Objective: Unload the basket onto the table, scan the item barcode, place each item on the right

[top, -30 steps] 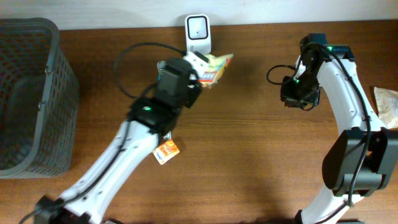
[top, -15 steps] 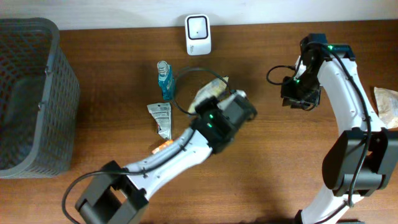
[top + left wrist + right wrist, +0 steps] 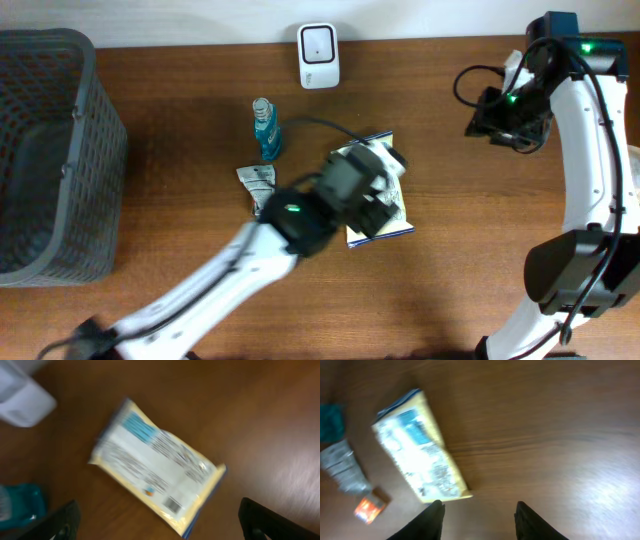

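The packet (image 3: 155,480) lies flat on the table (image 3: 450,290), print side up. Its barcode (image 3: 172,505) shows only from the left wrist, too blurred to read. From overhead the left gripper (image 3: 372,195) hides most of the packet, its jaws wide apart above it and gripping nothing. The scanner (image 3: 318,55) stands well apart at the table's far edge. The right gripper (image 3: 479,517), jaws apart and empty, hangs far to the right.
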Action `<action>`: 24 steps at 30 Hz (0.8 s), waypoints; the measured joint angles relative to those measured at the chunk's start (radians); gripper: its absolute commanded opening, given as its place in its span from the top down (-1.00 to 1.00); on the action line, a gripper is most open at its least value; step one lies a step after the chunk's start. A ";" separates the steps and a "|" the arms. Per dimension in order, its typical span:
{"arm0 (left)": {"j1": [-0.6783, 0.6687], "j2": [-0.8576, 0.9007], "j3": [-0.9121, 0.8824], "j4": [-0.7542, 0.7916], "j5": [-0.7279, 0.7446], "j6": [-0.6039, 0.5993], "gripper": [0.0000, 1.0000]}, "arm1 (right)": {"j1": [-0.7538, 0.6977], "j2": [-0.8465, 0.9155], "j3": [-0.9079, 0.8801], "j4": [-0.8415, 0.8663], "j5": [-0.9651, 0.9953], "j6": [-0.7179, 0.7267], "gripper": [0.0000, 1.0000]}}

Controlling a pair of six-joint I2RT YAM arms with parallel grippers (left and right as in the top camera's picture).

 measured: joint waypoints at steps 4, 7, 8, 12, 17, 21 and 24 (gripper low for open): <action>0.140 -0.104 0.002 -0.010 0.023 -0.066 -0.96 | 0.068 0.000 0.000 0.019 -0.060 -0.031 0.74; 0.260 -0.124 0.003 -0.051 0.029 -0.110 -0.21 | 0.164 0.000 -0.021 0.095 -0.063 -0.016 0.77; 0.290 -0.122 0.003 -0.079 0.029 -0.119 -0.18 | 0.198 0.000 -0.042 0.135 -0.058 0.000 0.78; 0.348 -0.122 0.003 -0.148 0.032 -0.150 -0.16 | 0.285 0.002 -0.163 0.322 -0.053 0.072 0.90; 0.405 -0.121 0.003 -0.220 0.032 -0.199 -0.49 | 0.328 0.031 -0.335 0.592 -0.046 0.156 0.92; 0.427 -0.121 0.003 -0.258 0.032 -0.213 -0.64 | 0.338 0.073 -0.438 0.764 -0.042 0.179 0.90; 0.428 -0.121 0.003 -0.271 0.032 -0.215 -0.64 | 0.340 0.105 -0.493 0.844 -0.028 0.192 0.90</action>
